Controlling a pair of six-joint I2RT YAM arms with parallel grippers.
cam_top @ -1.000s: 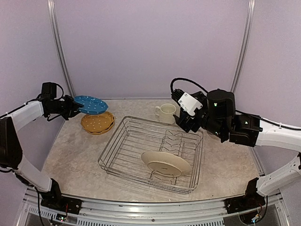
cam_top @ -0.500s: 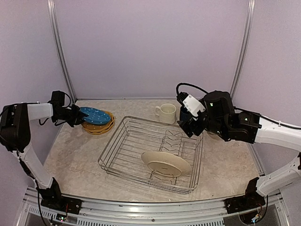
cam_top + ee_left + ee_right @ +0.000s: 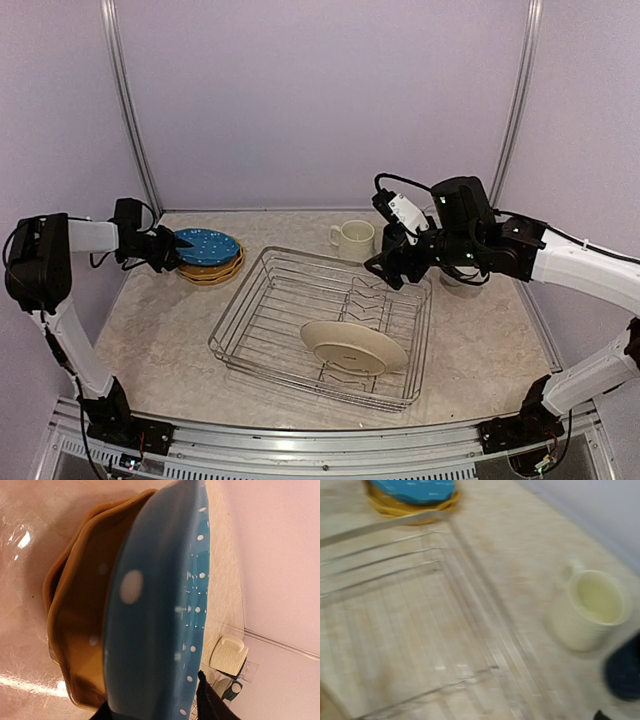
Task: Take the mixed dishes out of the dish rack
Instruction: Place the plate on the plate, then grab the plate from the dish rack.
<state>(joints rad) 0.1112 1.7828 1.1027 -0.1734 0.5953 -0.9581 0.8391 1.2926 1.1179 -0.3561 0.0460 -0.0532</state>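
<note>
Blue plate has dropped onto mustard plates, clear of dish rack.

I have open tabletop at lower left of the overhead view. The dish rack is bare wire on its left; upright dividers and the cream plate block its right, the cream mug just behind.

The left arm folds up from its base and reaches level along the left side, its left gripper pointing right; I cannot tell how tightly its jaws sit. The right arm stretches in from the right, wrist dipped, with the right gripper spread wide.
</note>
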